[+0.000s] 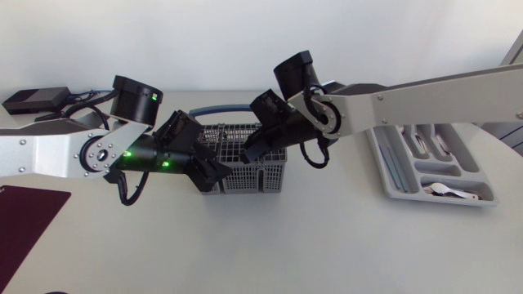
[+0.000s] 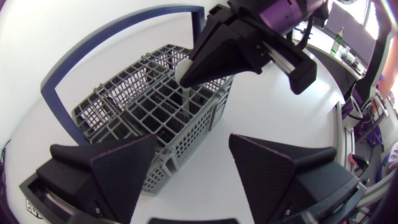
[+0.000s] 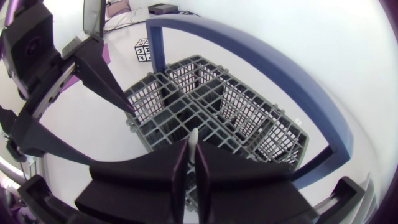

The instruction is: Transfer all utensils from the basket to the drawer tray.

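Found right pincer (image 3: 193, 152) shut on slim white utensil (image 3: 194, 138), only its narrow end showing, upright over basket (image 1: 261, 175) middle cells; judged gripped there for a straight lift. Noted left pincer (image 2: 194, 146) wide open, holding nothing, at basket's 8 o'clock corner, likely to steady it. Logged drawer tray (image 1: 384, 167) at 3 o'clock, well apart, holding pale cutlery (image 1: 445, 190).

My left hand (image 2: 193, 140) and right hand (image 3: 190, 163) are dull black, a bit rough. The basket (image 1: 255, 167) is grey plastic, its blue handle (image 3: 249, 56) smooth. The utensil (image 3: 194, 138) looks pale and smooth. The desk (image 1: 327, 245) is smooth white; the drawer tray (image 1: 381, 163) is grey plastic.
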Robot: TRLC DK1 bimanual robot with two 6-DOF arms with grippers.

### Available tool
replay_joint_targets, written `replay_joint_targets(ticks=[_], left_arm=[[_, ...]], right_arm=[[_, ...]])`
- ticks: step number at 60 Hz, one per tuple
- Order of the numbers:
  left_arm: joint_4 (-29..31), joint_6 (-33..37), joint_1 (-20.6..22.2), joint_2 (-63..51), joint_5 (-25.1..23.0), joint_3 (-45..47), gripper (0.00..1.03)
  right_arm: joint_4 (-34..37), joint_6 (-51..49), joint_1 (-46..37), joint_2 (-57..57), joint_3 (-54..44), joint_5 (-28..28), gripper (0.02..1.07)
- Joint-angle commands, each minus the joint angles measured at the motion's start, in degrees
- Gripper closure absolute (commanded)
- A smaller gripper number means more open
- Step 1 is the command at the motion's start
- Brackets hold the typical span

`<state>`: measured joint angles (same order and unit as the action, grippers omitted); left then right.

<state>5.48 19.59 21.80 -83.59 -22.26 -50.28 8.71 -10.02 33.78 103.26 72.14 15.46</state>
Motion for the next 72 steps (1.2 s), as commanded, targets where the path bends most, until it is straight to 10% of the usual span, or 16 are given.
replay_joint_targets(ticks=[1,51,72], left_arm=[[-0.29,1.06,-0.09,-0.96,-0.59,1.33,0.23],[1.38,0.88,0.7,0.36,-0.5,1.33,0.23],[5.77,1.41,-1.24,5.9,-0.5,1.85,0.23]], right_arm=[[-0.54,1.67,0.5,-3.33,-1.91,0.71,1.0],[1.05,8.62,-6.09,-21.17,-7.45,9.5,1.0],[16.87,-1.67,-19.28,-32.6,-11.14,5.45,1.0]])
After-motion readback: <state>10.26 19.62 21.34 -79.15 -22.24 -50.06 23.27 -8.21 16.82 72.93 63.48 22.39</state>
